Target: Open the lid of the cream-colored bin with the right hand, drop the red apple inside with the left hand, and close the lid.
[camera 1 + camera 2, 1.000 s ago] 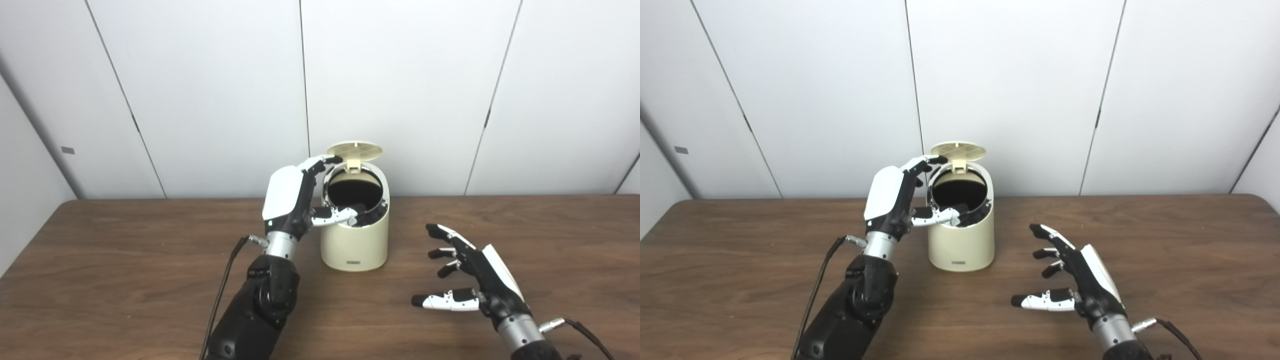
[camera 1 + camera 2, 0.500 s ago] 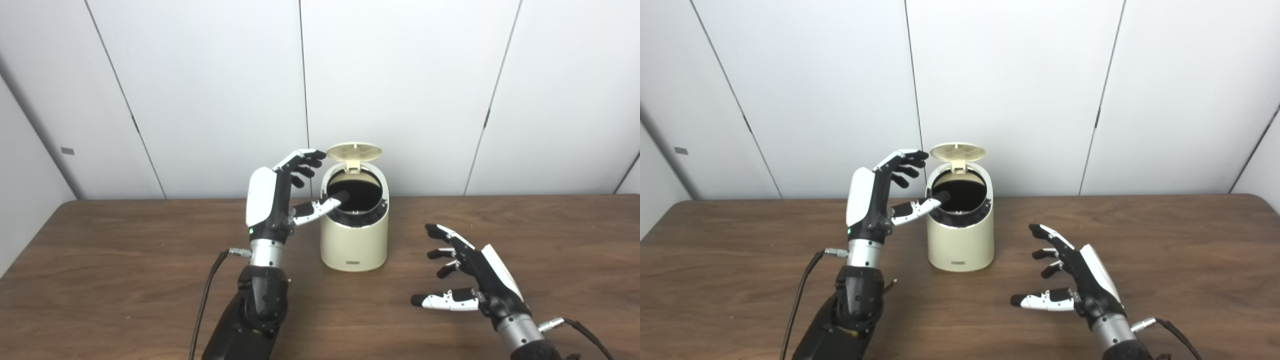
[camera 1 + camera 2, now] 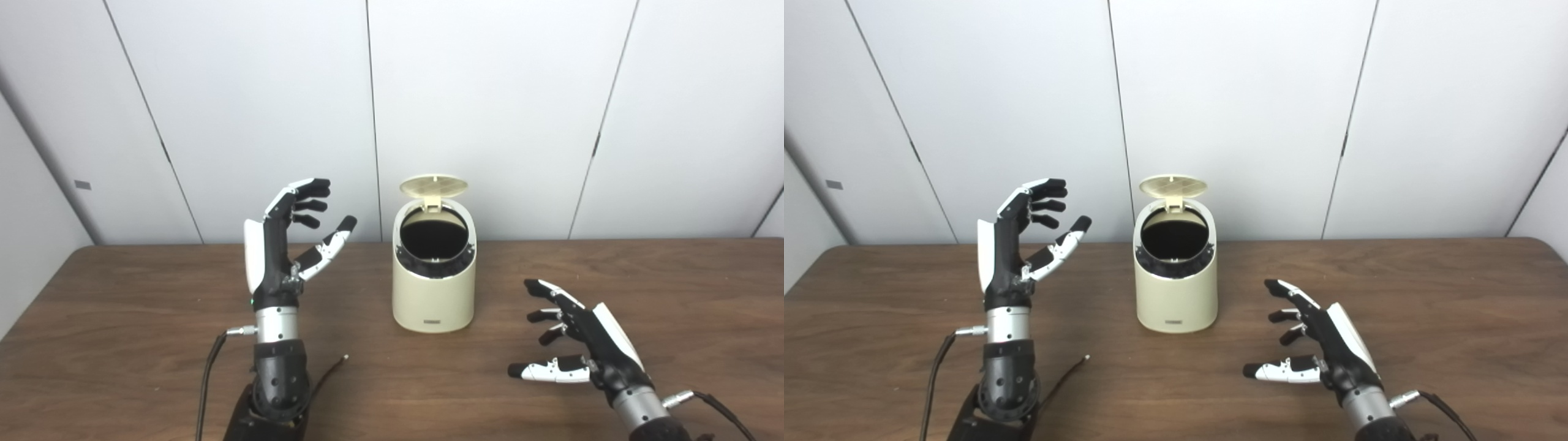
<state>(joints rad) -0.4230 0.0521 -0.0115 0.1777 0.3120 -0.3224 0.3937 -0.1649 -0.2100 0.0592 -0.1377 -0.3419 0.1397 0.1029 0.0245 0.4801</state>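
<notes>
**Cream bin, lid raised; both hands empty**

Item 1. Cream-colored bin [image 3: 433,288]: stood upright near the centre of the wooden table [image 3: 153,318], toward its 12 o'clock edge. A rounded body is shown with a dark ring round the mouth and a dark interior; a small label is seen low on the front. The lid [image 3: 433,185] is tipped up at the bin's 12 o'clock, its ribbed underside exposed. The apple is not made out in either view.

Item 2. Left hand [image 3: 272,248]: raised at the bin's 9 o'clock, apart from it, fingers spread and curled on nothing.

Item 3. Right hand [image 3: 1317,343]: held low over the table at the bin's 4 o'clock, fingers splayed, nothing grasped.

Views: the same items are given in both; more of the table's right end is shown in the right eye view.
</notes>
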